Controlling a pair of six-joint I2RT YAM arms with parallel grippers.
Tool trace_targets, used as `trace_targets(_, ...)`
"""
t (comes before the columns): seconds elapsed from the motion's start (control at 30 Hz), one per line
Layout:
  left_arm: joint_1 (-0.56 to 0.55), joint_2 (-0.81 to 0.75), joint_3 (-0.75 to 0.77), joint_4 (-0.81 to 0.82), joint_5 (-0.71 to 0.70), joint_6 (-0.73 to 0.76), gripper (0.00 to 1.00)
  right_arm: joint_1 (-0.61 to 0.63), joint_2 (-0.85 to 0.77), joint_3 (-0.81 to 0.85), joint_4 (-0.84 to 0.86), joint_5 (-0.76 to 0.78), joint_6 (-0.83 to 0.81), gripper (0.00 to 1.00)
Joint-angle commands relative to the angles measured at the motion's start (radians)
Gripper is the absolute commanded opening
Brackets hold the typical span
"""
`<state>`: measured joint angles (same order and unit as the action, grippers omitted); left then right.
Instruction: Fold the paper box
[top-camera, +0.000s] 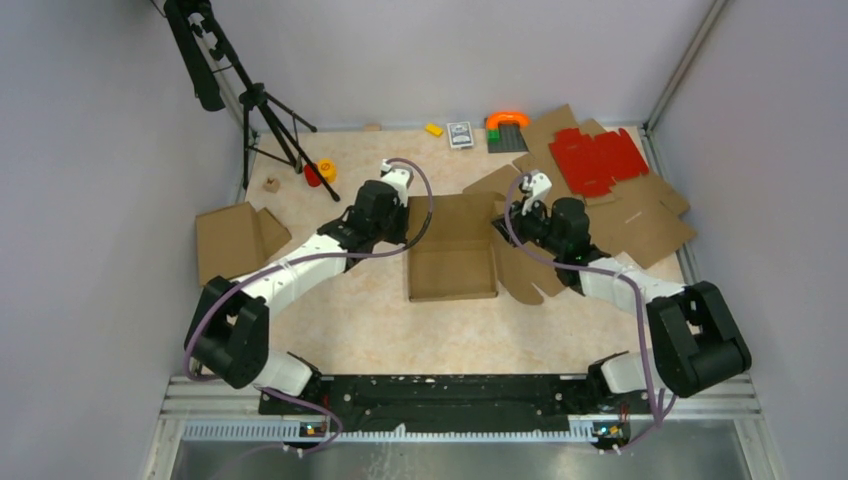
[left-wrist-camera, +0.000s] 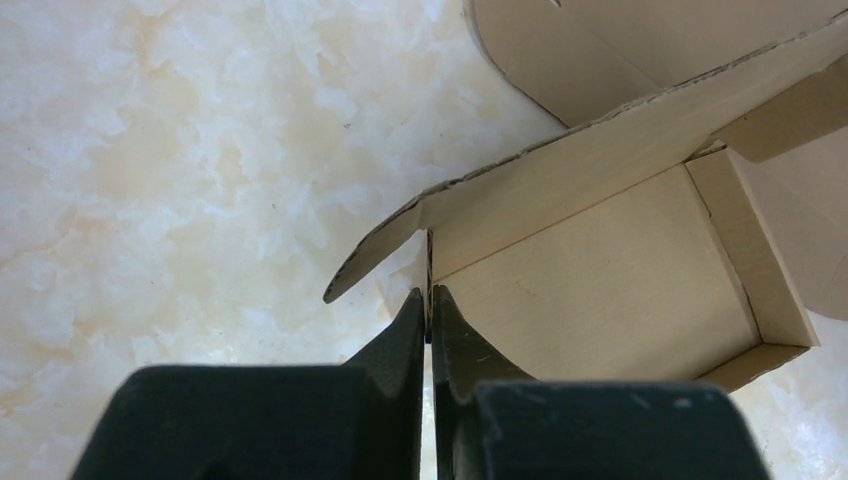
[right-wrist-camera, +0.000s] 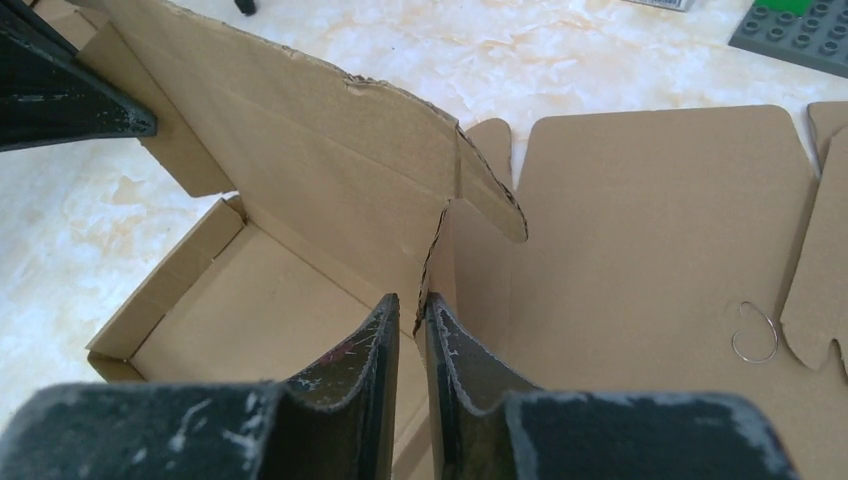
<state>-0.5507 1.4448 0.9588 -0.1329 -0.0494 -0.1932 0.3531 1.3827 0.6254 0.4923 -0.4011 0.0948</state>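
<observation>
We count two robot arms: one left arm (top-camera: 300, 268) and one right arm (top-camera: 612, 281). We see one paper box (top-camera: 450, 262), one flat brown cardboard piece (top-camera: 228, 240) at the left, one red sheet (top-camera: 597, 160), one tripod (top-camera: 262, 100), one yellow brick (top-camera: 433, 129) and one wooden cube (top-camera: 270, 184). We cannot count the overlapping brown sheets (top-camera: 655, 225) at the right.

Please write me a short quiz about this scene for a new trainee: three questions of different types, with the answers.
1. True or false: the left gripper pinches a raised wall of the paper box.
2. Fill in: the die-cut sheet lying on the flat cardboard pieces is coloured ____.
3. What is the right gripper closed on? A) the die-cut sheet B) a wall of the paper box C) nothing

Key: 1 true; 2 red; 3 C.
</observation>
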Motion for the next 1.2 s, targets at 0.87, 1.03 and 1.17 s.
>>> trace_targets(0.87, -0.073, -0.056, -0.138, 0.23, -0.147, -0.395, 0.0, 0.397, -0.116, -0.211, 0.319, 0.696, 0.066, 0.0)
trace_targets(1.03, -0.118, -0.113, -0.211, 0.268, -0.226, -0.358, 0.0, 0.446, -0.121, -0.261, 0.358, 0.755, 0.067, 0.0)
trace_targets(1.17, -0.128, -0.124, -0.238, 0.26, -0.227, -0.354, 0.0, 0.45, -0.134, -0.287, 0.351, 0.747, 0.079, 0.0)
